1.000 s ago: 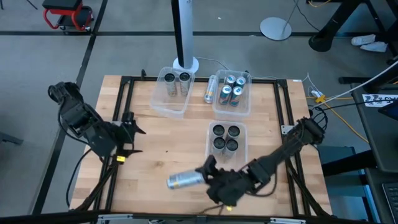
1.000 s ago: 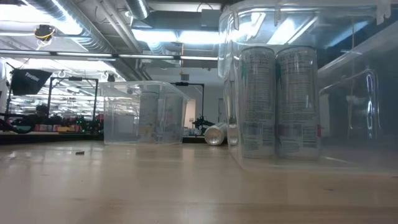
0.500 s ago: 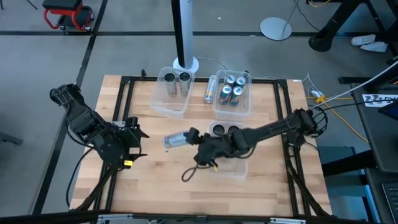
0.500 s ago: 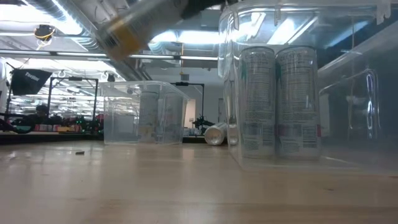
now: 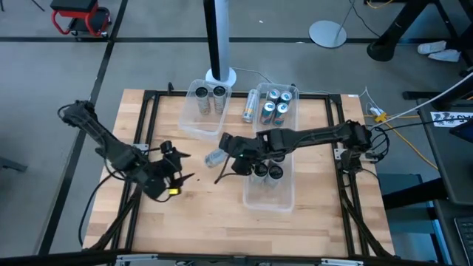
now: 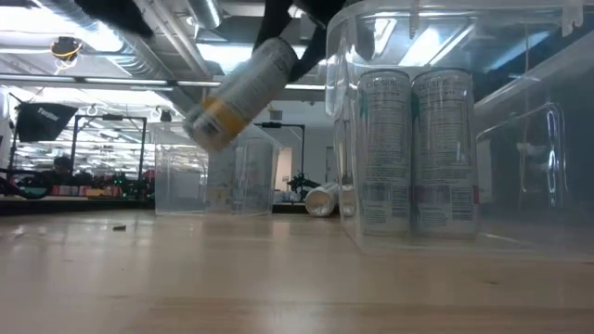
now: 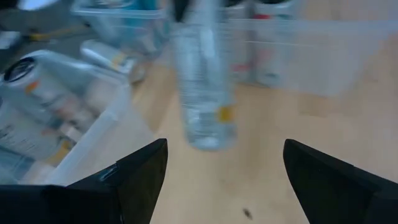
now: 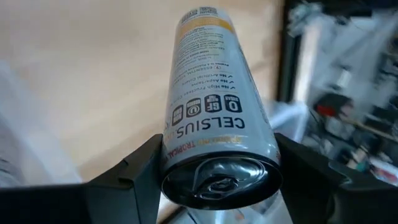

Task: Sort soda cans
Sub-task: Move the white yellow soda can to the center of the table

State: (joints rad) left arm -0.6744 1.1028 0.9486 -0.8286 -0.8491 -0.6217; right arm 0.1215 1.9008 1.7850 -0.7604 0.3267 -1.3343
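From above, the right hand [image 5: 225, 150] holds a silver can [image 5: 215, 157] clamped between its fingers, lifted over the middle of the worktop [image 5: 199, 214], just beside the near-right corner of the bin of two silver cans [image 5: 201, 109] and to the left of the bin of dark cans [image 5: 267, 181]; a bin of blue cans [image 5: 276, 111] stands at the far side, with one loose can [image 5: 250, 105] lying between the two far bins. The left hand [image 5: 176, 168] waits near the worktop's left side, fingers spread wide and empty. The step in hand looks like carrying the silver can to its matching bin; the next move would call for handing it over to the left hand. Half a second ago the can hung further to the left and nearer the front, and a second ago it hung nearer the front still, in the right hand. In the low view the can [image 6: 239, 93] hangs tilted, high over the wood, in front of the far bin [image 6: 209, 167]; a second ago it was absent from this view. The left wrist view shows the can [image 7: 202, 81] hanging ahead between wide fingers [image 7: 134, 180]. The right wrist view shows the can [image 8: 214, 124] gripped near its top end.
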